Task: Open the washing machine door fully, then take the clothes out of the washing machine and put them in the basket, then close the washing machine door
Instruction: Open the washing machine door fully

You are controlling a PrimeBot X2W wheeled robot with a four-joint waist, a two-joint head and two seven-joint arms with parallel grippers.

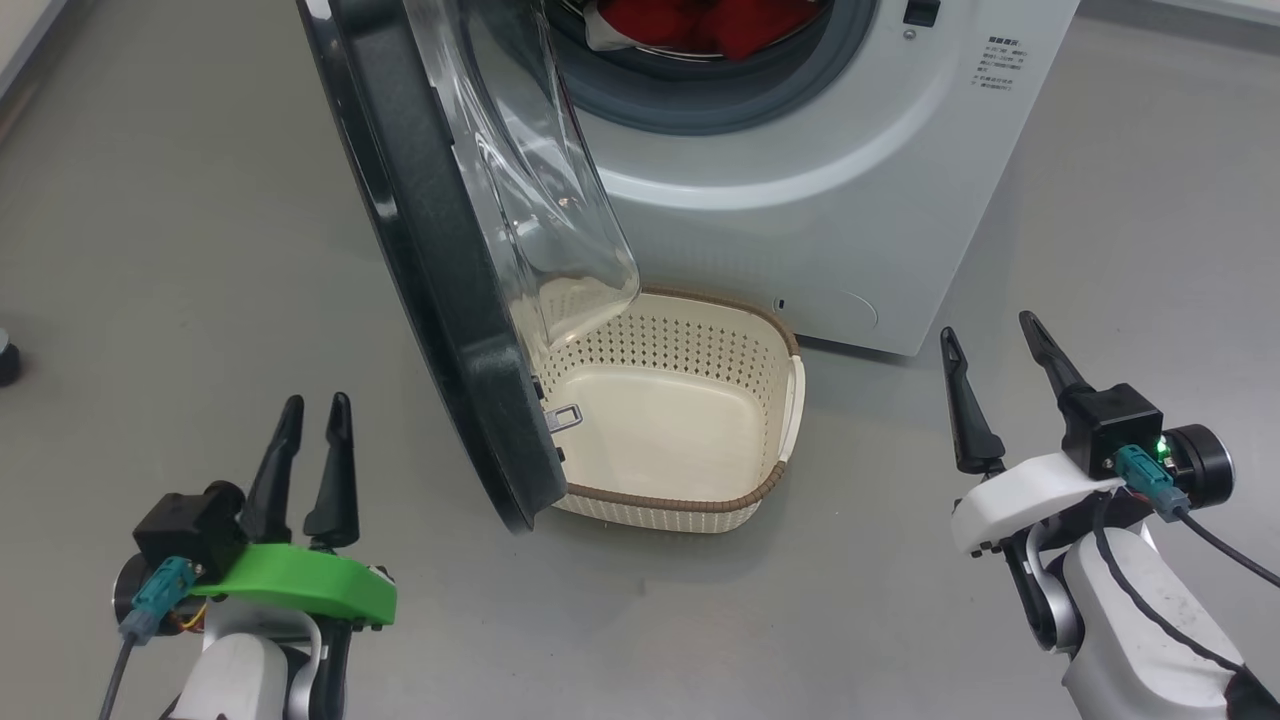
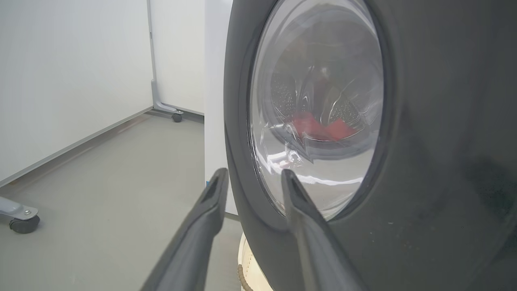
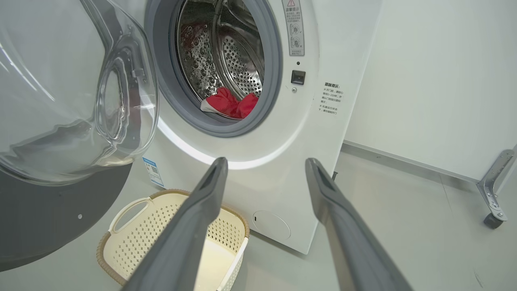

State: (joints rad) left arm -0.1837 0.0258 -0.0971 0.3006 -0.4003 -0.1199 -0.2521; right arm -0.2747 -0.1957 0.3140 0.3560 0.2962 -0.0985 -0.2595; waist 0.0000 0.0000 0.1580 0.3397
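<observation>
1. The washer (image 1: 800, 200) is a white boxy front-loader with a smooth painted front. A grey rubber gasket rings its perforated steel drum, and small black text is printed to the right of the opening.
2. The door (image 1: 420, 250) is round, with a wide glossy black rim and a bulging bowl of clear glass. It stands swung out at the washer's left, nearly edge-on to the head camera, with its lower edge hanging over the basket's left end.
3. The clothes (image 3: 230, 103) are bright red fabric with a white patch, bunched at the bottom of the drum just behind the gasket.
4. The basket (image 1: 680, 500) is cream plastic and rectangular with rounded corners. It has perforated walls, a brown woven-look rim and a smooth bottom. It stands on the floor (image 1: 150, 250) just in front of the washer's base.
5. The left gripper (image 1: 317, 400), on a green mount, sits low on the door's outer side. Its two dark tapered fingers point towards the black rim with a narrow gap between them. They hold nothing and are clear of the rim.
6. The right gripper (image 1: 987, 325), on a white mount, is to the right of the basket and aimed at the washer's front. Its fingers are spread wide and hold nothing.
7. The floor is smooth matt grey. Plain white walls (image 3: 424, 60) meet it behind, and a metal leg on a black caster (image 3: 490, 220) stands near the wall.
</observation>
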